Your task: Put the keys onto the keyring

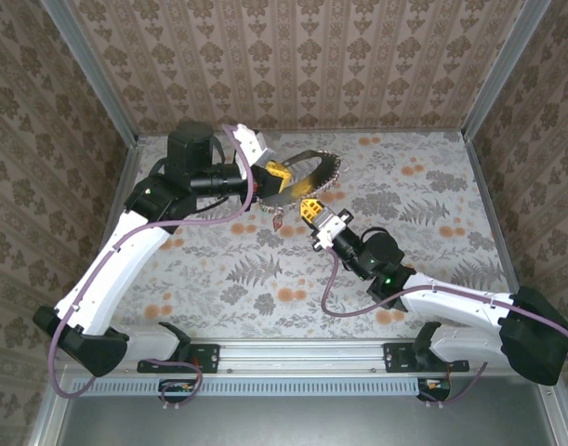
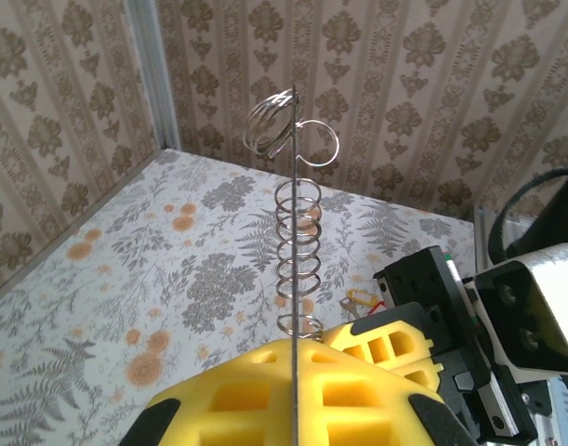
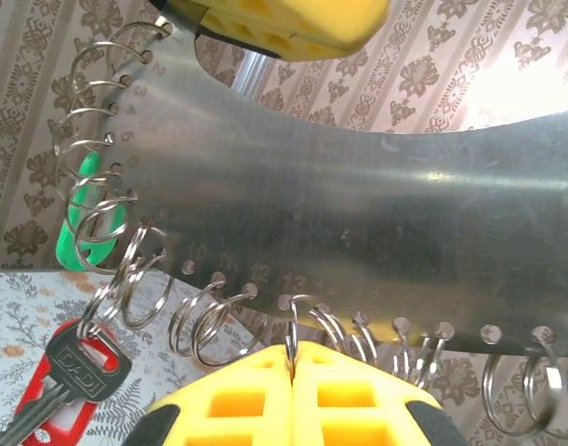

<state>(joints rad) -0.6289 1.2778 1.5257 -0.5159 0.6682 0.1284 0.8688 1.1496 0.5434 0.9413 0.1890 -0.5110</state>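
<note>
The right hand (image 3: 291, 364) sat closest in its wrist view. Its yellow pads were pressed together with the wire of one split ring (image 3: 290, 327) pinched in the seam, apparently to steady that ring for a key. Just beyond it, the keyring (image 3: 358, 204) was a flat silvery plate held upright, its curved rim drilled with numbered holes, most of which carried a small ring. A black-headed key (image 3: 84, 364) and a red tag (image 3: 44, 413) hung from rings at the lower left of the rim. A green tag (image 3: 86, 223) dangled behind the plate higher up.

At the plate's top edge the left hand (image 3: 284, 23) was clamped shut on it, and in that hand's own wrist view the plate ran edge-on out of the pads. From overhead, both hands met above the middle of the table (image 1: 432, 214). The plate looked lifted clear of it, presumably so the rings and keys could swing free. I judged most rings unfilled.
</note>
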